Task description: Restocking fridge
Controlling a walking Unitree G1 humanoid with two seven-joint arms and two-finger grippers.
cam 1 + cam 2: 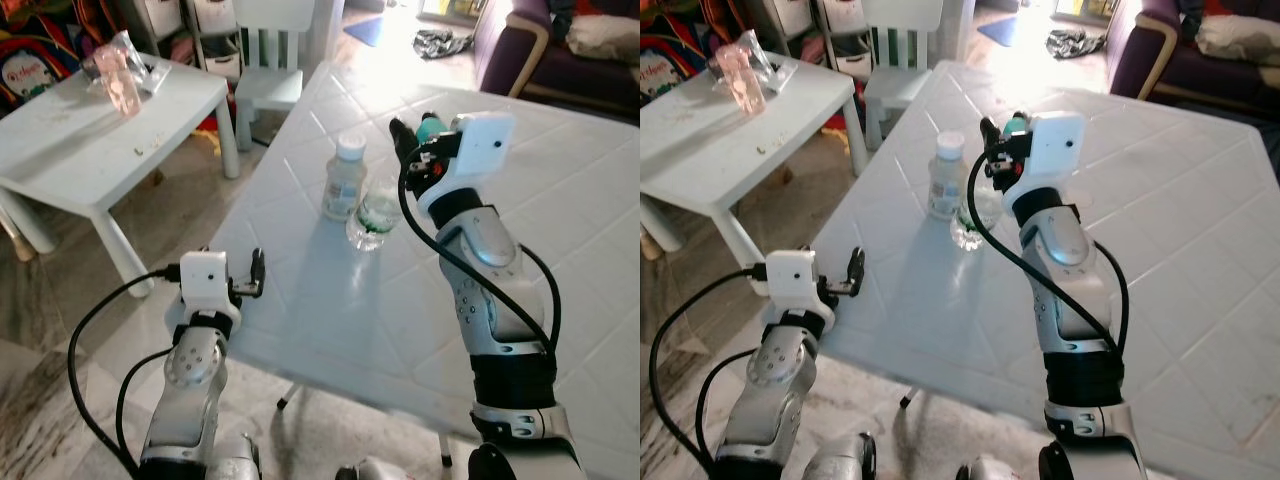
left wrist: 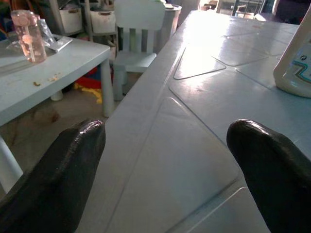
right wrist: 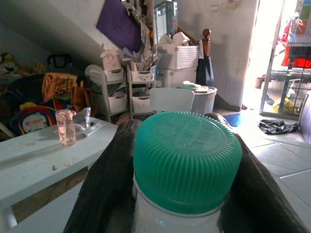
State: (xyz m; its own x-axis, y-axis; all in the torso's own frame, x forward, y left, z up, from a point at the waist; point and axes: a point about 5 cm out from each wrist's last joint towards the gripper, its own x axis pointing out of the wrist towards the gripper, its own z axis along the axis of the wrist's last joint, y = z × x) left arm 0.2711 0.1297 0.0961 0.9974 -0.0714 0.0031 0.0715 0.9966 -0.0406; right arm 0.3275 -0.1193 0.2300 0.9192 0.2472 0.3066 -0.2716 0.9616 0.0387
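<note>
A clear water bottle [image 1: 370, 218] with a green cap [image 3: 187, 155] is held tilted just above the pale quilted table [image 1: 330, 330]. My right gripper [image 1: 418, 136] reaches over it, and its black fingers [image 3: 109, 184] press both sides of the neck just under the cap. A white bottle [image 1: 345, 180] with a white lid stands upright right beside the clear one, on its left. My left gripper [image 1: 250, 275] hovers at the table's near left edge. It is open, with its fingertips [image 2: 80, 145] wide apart and nothing between them.
A low white table [image 1: 90, 150] to the left carries a pink cup [image 1: 122, 85] and a plastic bag. A white chair [image 1: 272, 60] stands beyond the table gap. A dark sofa [image 1: 560, 50] is at the far right. Shelves with bins line the back wall.
</note>
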